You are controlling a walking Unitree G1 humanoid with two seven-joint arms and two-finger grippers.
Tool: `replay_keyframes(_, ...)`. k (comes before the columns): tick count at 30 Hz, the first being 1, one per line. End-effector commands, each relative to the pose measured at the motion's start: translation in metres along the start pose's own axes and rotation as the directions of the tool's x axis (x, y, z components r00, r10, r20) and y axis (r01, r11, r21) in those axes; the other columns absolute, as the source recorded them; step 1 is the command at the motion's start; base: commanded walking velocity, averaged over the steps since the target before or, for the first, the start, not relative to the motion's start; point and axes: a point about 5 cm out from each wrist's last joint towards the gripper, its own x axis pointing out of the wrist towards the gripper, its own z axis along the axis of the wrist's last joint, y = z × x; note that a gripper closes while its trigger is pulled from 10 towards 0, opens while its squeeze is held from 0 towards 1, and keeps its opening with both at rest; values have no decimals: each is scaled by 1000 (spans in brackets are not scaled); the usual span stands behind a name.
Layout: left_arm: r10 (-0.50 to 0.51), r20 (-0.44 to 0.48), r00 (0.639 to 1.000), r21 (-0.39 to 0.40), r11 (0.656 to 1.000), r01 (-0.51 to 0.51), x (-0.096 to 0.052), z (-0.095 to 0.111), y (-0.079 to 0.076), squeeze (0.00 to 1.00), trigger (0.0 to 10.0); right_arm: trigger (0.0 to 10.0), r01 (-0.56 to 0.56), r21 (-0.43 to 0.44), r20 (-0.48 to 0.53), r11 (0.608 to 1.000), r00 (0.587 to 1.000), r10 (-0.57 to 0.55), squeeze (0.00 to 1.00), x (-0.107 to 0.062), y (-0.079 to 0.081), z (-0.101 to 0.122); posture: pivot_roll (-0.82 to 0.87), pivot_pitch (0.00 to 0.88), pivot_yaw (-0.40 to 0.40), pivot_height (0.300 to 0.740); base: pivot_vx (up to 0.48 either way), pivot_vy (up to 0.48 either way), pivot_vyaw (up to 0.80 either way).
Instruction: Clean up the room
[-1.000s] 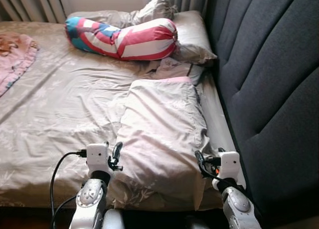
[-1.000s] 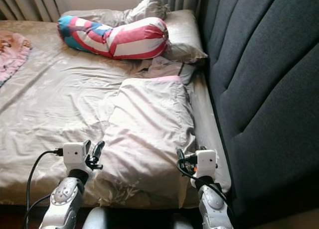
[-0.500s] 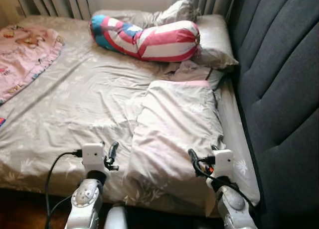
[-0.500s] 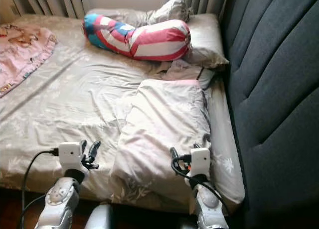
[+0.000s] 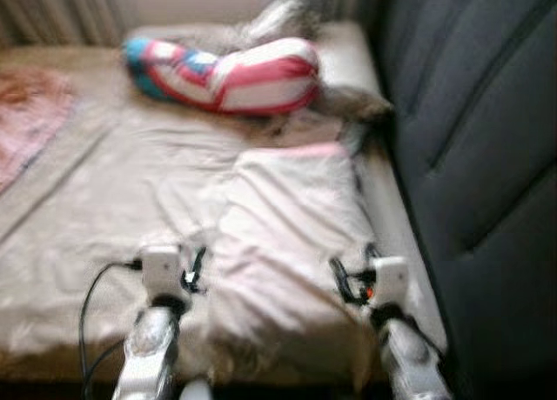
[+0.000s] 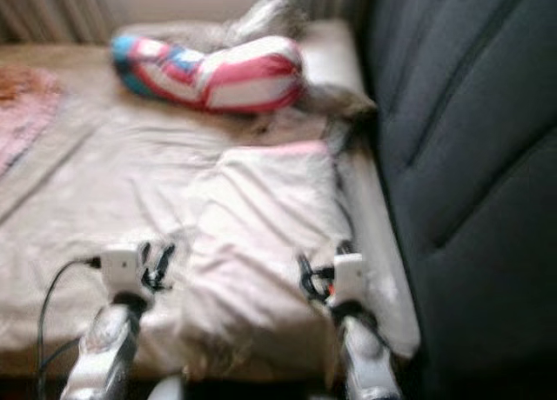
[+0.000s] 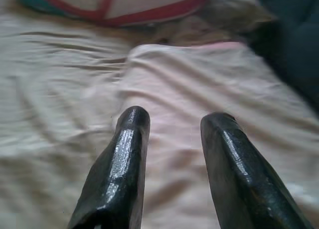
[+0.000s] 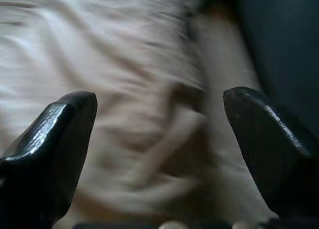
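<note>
left eye view: blurry, it looks down at a bed (image 5: 104,200) with a tan sheet
bed: it has wrinkles all over, and its near edge is just in front of the two arms
cloth (image 5: 291,235): pale and pinkish, it lies flat on the right side of the bed, near the front edge, between the two hands
bolster (image 5: 228,73): long and round, with red, white and blue stripes, it lies across the far end of the bed
far pillow (image 5: 352,56): tan, it sits behind the bolster, right by the headboard
blanket (image 5: 26,122): pink, it lies on the far left of the bed, well apart from the cloth
headboard (image 5: 470,156): dark grey and padded, it runs along the right side of the bed
curtain (image 5: 61,9): it hangs behind the bed at the far end
left hand (image 7: 172,124): it is held up over the front of the bed, just left of the cloth's edge; the two black fingers (image 7: 122,164) are a little apart and hold nothing
right hand (image 8: 159,109): it is up by the cloth's right side, next to the headboard; the fingers (image 8: 55,134) are spread wide and hold nothing
cable (image 5: 91,304): black, it loops off the left wrist
</note>
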Motion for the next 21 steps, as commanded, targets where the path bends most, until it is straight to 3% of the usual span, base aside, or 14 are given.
replay_keyframes(1, 25, -15, 1000, 19, 999, -25, -5, -2, 14, 0, 10000, 10000, -27, 9, 36, 1000, 999, 27, 0, 9, 13, 10, -71, 88, -77, 655, 0, 0, 0)
replay_keyframes(6, 19, -27, 999, 23, 1000, -18, -3, -2, 15, 0, 10000, 10000, -22, 7, 38, 1000, 999, 21, 0, 12, 11, 13, -72, 95, -74, 655, 0, 0, 0)
replay_keyframes(15, 29, -121, 992, -15, 999, -31, 30, 1, 23, 0, 10000, 10000, -39, -46, -34, 998, 999, 38, 0, 39, 8, 30, -76, 117, -71, 655, 0, 0, 0)
replay_keyframes(16, 17, -125, 992, -29, 999, -20, 38, 5, 22, 0, 10000, 10000, -32, -54, -38, 998, 999, 30, 686, 45, 8, 36, -72, 125, -70, 655, 0, 0, 0)
replay_keyframes(17, 8, -123, 992, -40, 999, -13, 41, 7, 21, 0, 10000, 10000, -32, -49, -35, 998, 999, 30, 686, 48, 8, 39, -72, 125, -70, 655, 0, 0, 0)
replay_keyframes(18, -4, -122, 993, -43, 999, -2, 46, 11, 20, 918, 10000, 10000, -31, -41, -34, 999, 999, 30, 1000, 52, 9, 45, -73, 141, -67, 655, 0, 0, 0)
replay_keyframes(19, -16, -124, 992, -46, 999, 10, 51, 13, 18, 1000, 10000, 10000, -28, -33, -38, 999, 999, 26, 1000, 57, 10, 49, -72, 146, -65, 655, 0, 0, 0)
replay_keyframes(21, -24, -158, 987, -27, 999, 20, 61, 17, 16, 1000, 10000, 10000, -17, -18, -79, 1000, 997, 16, 1000, 66, 13, 57, -72, 162, -63, 655, 0, 0, 0)
